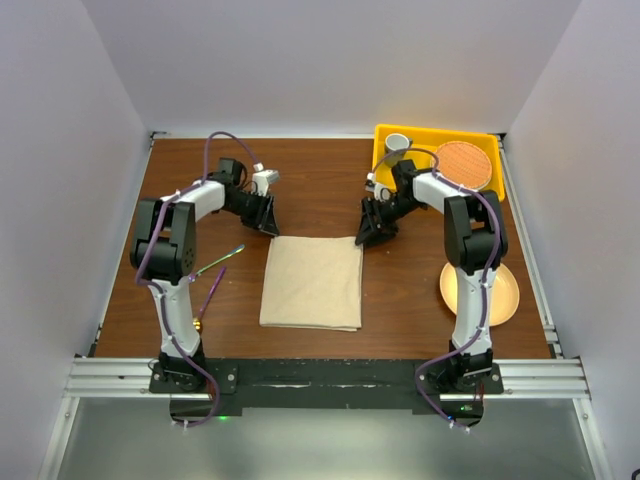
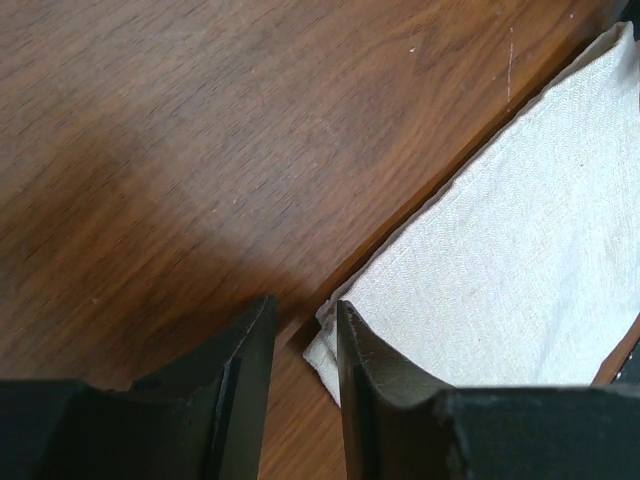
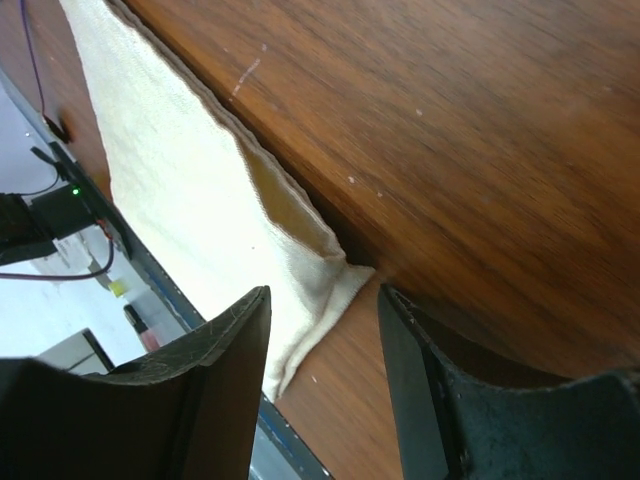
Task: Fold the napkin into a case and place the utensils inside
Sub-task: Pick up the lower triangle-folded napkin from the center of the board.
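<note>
The beige napkin (image 1: 312,282) lies folded into a flat rectangle at the table's middle. My left gripper (image 1: 268,222) is down at its far left corner. In the left wrist view the jaws (image 2: 305,310) stand narrowly apart, and the napkin (image 2: 520,260) corner lies in the gap against the right finger (image 2: 370,380), with bare wood beside it. My right gripper (image 1: 372,235) is at the far right corner. Its jaws (image 3: 323,292) are open around the napkin (image 3: 180,200) corner, which is not pinched. The fork (image 1: 220,261) and spoon (image 1: 211,292) lie left of the napkin.
A yellow tray (image 1: 440,133) at the back right holds a white cup (image 1: 397,143) and an orange round mat (image 1: 466,164). A peach plate (image 1: 480,293) sits at the near right, partly under the right arm. White walls enclose the table.
</note>
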Controlling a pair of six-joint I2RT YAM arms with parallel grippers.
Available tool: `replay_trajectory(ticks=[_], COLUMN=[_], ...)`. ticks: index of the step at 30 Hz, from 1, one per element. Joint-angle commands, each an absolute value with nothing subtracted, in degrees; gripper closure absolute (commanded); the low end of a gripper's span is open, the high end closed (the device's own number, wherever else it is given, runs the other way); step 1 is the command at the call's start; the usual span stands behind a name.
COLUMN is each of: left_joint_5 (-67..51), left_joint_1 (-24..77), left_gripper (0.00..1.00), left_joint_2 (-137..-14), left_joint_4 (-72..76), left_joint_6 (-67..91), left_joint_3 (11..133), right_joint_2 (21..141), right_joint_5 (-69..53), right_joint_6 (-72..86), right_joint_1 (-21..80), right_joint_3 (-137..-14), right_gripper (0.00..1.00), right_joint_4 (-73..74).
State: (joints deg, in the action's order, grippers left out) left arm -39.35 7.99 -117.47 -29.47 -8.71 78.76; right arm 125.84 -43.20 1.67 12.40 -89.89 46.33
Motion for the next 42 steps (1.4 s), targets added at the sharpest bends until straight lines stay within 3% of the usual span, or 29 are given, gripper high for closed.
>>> replay_trajectory(ticks=[1, 14, 24, 42], left_joint_5=[-40.2, -40.3, -40.5, -40.7], left_joint_1=[7.0, 6.9, 6.5, 6.3], left_gripper=[0.65, 0.66, 0.66, 0.66], left_joint_2=[-117.6, -118.4, -118.8, -118.7], left_joint_4=[-30.4, -30.0, -30.4, -29.1], left_joint_6=[-11.2, -12.0, -12.3, -11.5], left_joint_3=[78.6, 78.1, 78.0, 76.9], right_joint_2=[124.2, 132.4, 133.0, 135.9], right_joint_5=[-34.8, -39.4, -42.0, -45.4], right_joint_6=[-2.5, -3.8, -8.8, -12.1], right_joint_1=[11.1, 11.9, 12.1, 12.1], right_joint_3=[-90.7, -96.7, -97.2, -101.0], right_gripper=[0.47, 0.44, 0.54, 0.60], right_joint_4=[47.2, 46.3, 50.4, 55.7])
